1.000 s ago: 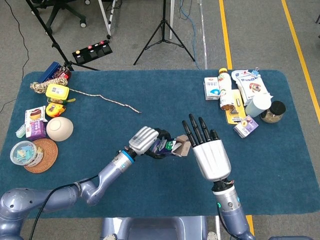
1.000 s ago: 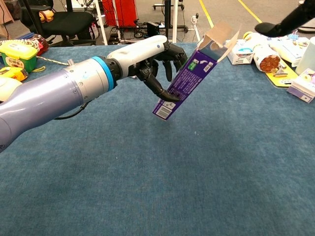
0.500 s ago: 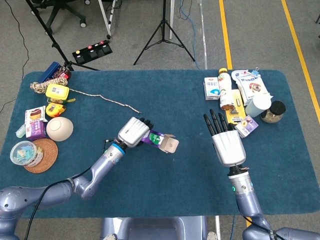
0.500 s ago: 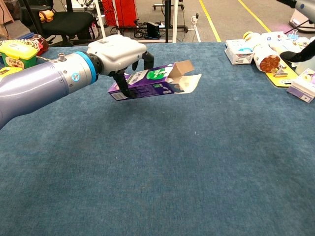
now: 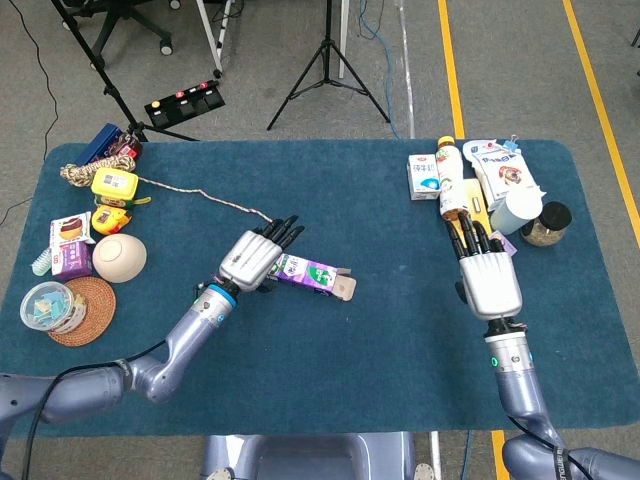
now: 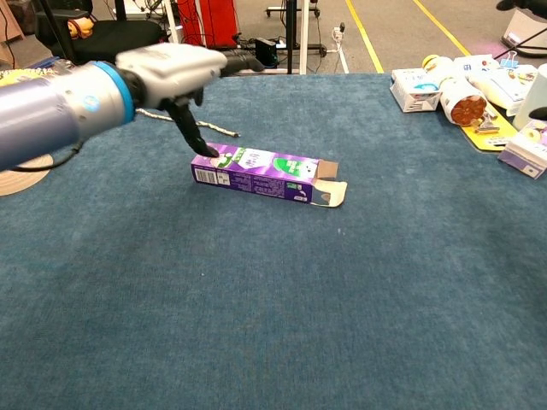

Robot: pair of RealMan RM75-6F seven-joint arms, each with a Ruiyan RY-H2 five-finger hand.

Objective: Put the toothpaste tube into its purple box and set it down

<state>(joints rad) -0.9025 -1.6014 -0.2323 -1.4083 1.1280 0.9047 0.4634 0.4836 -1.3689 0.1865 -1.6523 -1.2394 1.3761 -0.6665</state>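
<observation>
One purple box (image 6: pixel 261 173) lies flat on the blue tabletop (image 6: pixel 282 307), near its middle, with the end flaps open on the side facing the right hand. No toothpaste tube can be seen; whether it is inside the box cannot be told.

The left hand (image 5: pixel 252 260) hovers over the closed end of the box with its fingers spread, holding nothing; in the chest view one dark fingertip (image 6: pixel 203 148) appears to touch the box's top edge. The right hand (image 5: pixel 487 280) is well apart from the box, flat and released, its fingers stretched out toward a cluster of bottles and packets (image 5: pixel 470 185) at the far right corner.

Further left sit a bowl (image 5: pixel 119 257), a woven coaster (image 5: pixel 80 310) and small packages. A rope (image 5: pixel 215 200) trails across the far side, just behind the left hand.
</observation>
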